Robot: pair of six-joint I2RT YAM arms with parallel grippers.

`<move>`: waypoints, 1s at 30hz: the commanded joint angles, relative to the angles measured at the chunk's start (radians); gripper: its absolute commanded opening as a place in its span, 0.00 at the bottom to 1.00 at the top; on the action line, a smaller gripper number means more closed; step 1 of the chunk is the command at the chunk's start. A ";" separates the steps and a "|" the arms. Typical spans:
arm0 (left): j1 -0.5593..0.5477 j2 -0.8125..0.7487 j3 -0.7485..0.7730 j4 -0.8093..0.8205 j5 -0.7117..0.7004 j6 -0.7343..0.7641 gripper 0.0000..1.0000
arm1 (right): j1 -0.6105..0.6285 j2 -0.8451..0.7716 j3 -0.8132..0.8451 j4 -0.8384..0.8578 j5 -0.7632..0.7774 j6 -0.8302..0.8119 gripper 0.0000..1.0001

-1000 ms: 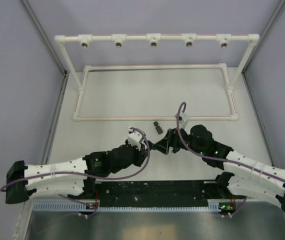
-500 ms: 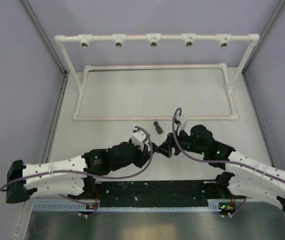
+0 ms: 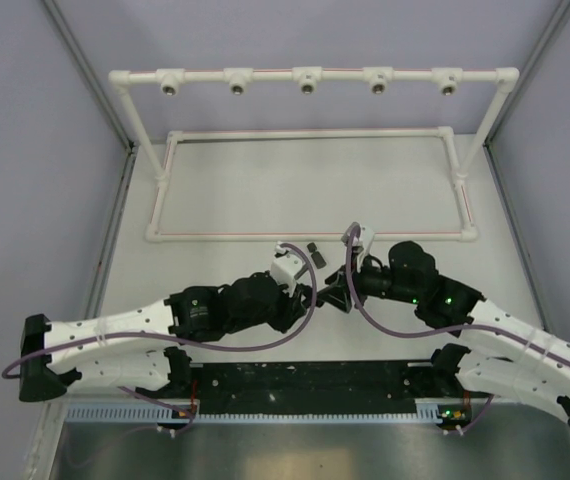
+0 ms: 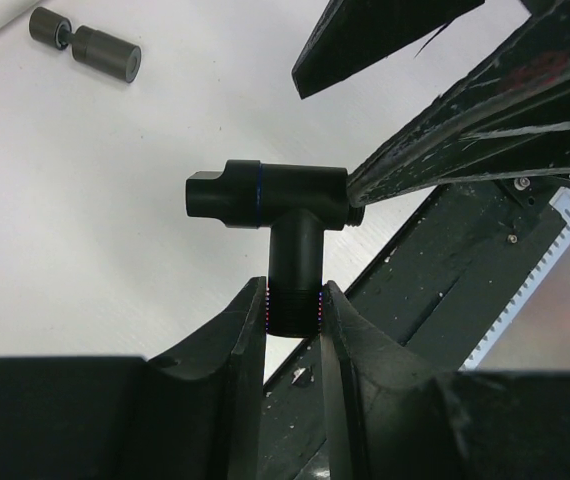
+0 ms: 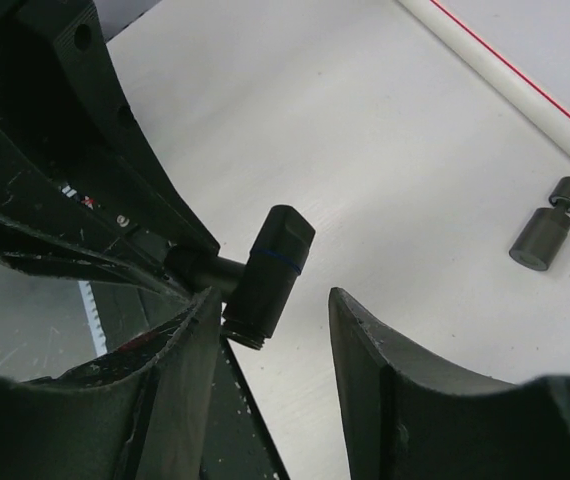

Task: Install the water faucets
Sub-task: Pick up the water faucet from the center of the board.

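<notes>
Seen from above, the left hand (image 3: 303,296) and right hand (image 3: 333,292) meet tip to tip over the near middle of the desk (image 3: 305,190). The stubby faucet (image 3: 313,248) lies loose just beyond them, beside the white pipe frame (image 3: 270,74). No container shows, and the frame's sockets (image 3: 307,86) look unfilled.

In the left wrist view, the left hand is clamped on the threaded stem of the T-shaped faucet (image 4: 275,195), holding it off the desk.

In the right wrist view, the right hand's jaws stand apart around the crossbar, which sits close against one finger and clear of the other.

The faucet looks light, rigid and smooth, so it is likely to twist or slip. The crossbar's sides seem the best purchase.
</notes>
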 commanded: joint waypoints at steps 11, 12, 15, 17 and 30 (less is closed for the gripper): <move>-0.002 0.006 0.069 -0.002 -0.022 -0.018 0.00 | 0.042 0.054 0.070 -0.053 -0.005 -0.028 0.53; -0.002 0.004 0.069 -0.003 -0.028 -0.019 0.00 | 0.045 0.064 0.070 -0.051 -0.005 -0.027 0.53; -0.002 0.003 0.072 -0.002 -0.027 -0.016 0.00 | 0.050 0.088 0.070 -0.044 -0.004 -0.023 0.53; -0.002 0.006 0.075 -0.002 -0.024 -0.016 0.00 | 0.054 0.100 0.073 -0.039 -0.004 -0.022 0.51; -0.002 0.024 0.074 0.026 0.005 -0.016 0.00 | 0.059 0.117 0.060 -0.001 0.007 -0.011 0.44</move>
